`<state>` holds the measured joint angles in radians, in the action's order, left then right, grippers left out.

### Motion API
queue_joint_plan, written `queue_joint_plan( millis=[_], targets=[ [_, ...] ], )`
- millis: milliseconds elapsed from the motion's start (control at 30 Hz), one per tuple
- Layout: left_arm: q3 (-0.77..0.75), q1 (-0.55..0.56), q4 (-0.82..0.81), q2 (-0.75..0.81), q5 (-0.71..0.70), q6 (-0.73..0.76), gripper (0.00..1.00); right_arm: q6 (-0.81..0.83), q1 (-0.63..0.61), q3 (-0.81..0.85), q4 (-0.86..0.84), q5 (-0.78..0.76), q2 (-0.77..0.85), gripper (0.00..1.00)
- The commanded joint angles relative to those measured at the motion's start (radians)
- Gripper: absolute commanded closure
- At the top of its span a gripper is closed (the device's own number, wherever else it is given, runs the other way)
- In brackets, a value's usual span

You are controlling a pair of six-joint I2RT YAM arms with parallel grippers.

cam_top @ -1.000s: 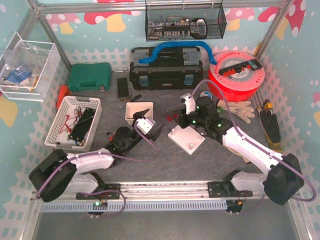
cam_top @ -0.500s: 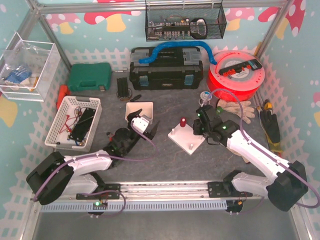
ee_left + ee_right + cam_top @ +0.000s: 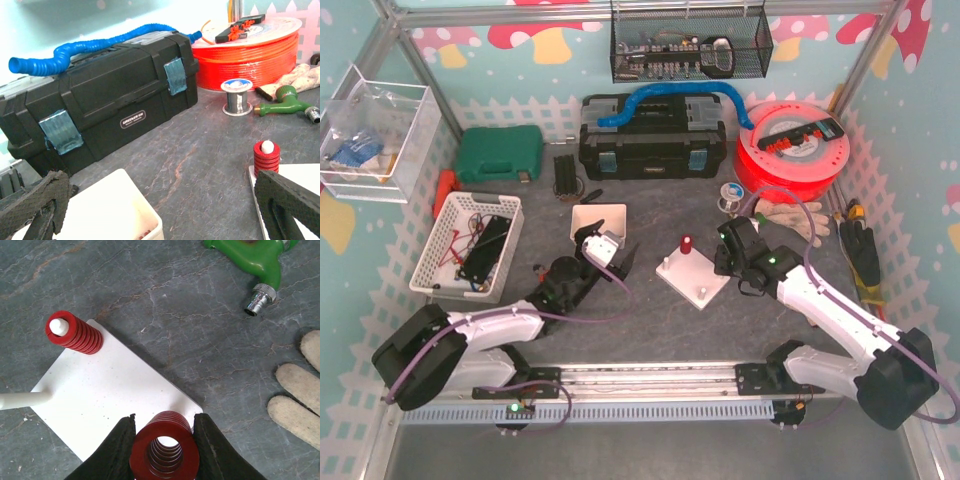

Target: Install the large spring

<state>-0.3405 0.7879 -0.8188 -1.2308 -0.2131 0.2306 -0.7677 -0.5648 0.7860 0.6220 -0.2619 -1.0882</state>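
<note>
- Top external view: my right gripper [image 3: 728, 250] hangs low, just beside the right edge of the white square base plate [image 3: 692, 277]. My left gripper [image 3: 610, 255] sits well apart to the left, near the open white tray [image 3: 597, 217]. From up here the wrist hides what the right jaws carry.
- Left wrist view: the left gripper [image 3: 160, 200] stands wide with nothing between its fingers. Past it I see a small red spring [image 3: 266, 156] seated on a white-tipped post at the plate's corner, with the black plastic toolbox [image 3: 100, 100] behind. I judge this arm should stay parked out of the way.
- Right wrist view: the right gripper [image 3: 164, 426] is clamped narrow on the large red coil spring [image 3: 165, 450], bore facing the camera, hovering over the plate's near corner.
  - The bare white peg [image 3: 22, 400] shows at the frame's left edge, well apart from the held coil.
  - To do this step well, I would centre the coil's bore on the peg at that near corner and keep its axis in line with the peg.
  - Then I would lower straight without scraping, and let go only once the coil seats flat.
  - A tilted approach risks catching a coil on the tip.
</note>
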Motion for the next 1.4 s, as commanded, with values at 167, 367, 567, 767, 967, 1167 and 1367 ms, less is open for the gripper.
queue_joint_plan(
  millis=[167, 367, 567, 767, 967, 1167, 1367],
  targets=[
    [0.008, 0.004, 0.009, 0.011, -0.001, -0.008, 0.01, -0.012, 0.013, -0.041, -0.074, 0.011, -0.015, 1.00],
    [0.002, 0.004, 0.008, -0.007, 0.010, -0.021, 0.01, -0.011, 0.020, -0.080, -0.133, 0.015, -0.063, 1.00],
    [-0.001, 0.004, 0.009, -0.011, 0.016, -0.031, 0.01, -0.019, 0.020, -0.083, -0.153, 0.030, -0.107, 1.00],
    [-0.008, 0.004, -0.003, -0.028, 0.014, -0.030, 0.01, 0.021, 0.023, -0.032, -0.243, -0.039, -0.072, 1.00],
    [-0.015, 0.004, 0.018, -0.018, 0.020, -0.053, 0.01, 0.018, 0.023, 0.078, -0.093, -0.013, -0.045, 1.00],
    [-0.013, 0.004, 0.007, -0.016, 0.024, -0.069, 0.01, 0.065, 0.022, 0.050, 0.064, 0.073, 0.081, 1.00],
    [-0.013, 0.004, 0.028, 0.003, 0.014, -0.061, 0.01, 0.060, 0.023, -0.020, 0.052, 0.093, 0.140, 1.00]
  ],
)
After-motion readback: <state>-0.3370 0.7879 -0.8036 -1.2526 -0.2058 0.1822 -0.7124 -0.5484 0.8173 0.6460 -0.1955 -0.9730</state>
